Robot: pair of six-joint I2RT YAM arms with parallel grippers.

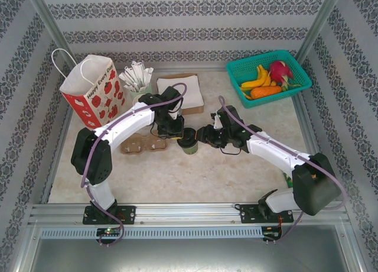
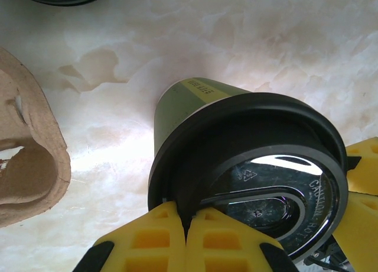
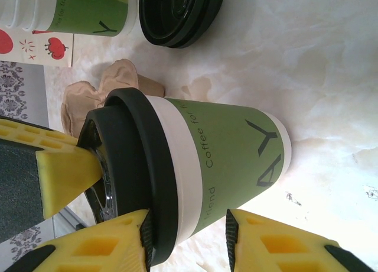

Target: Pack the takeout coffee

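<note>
Cup at table centre; carrier just left of it; bag behind, far left; basket in far right corner; napkins between them.

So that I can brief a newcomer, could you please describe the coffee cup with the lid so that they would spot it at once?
Start at the pale marble table and look to its middle, just right of the brown cardboard carrier. There stands a small green paper cup. Unlike the stacked green cups, it alone wears a black lid.
</note>
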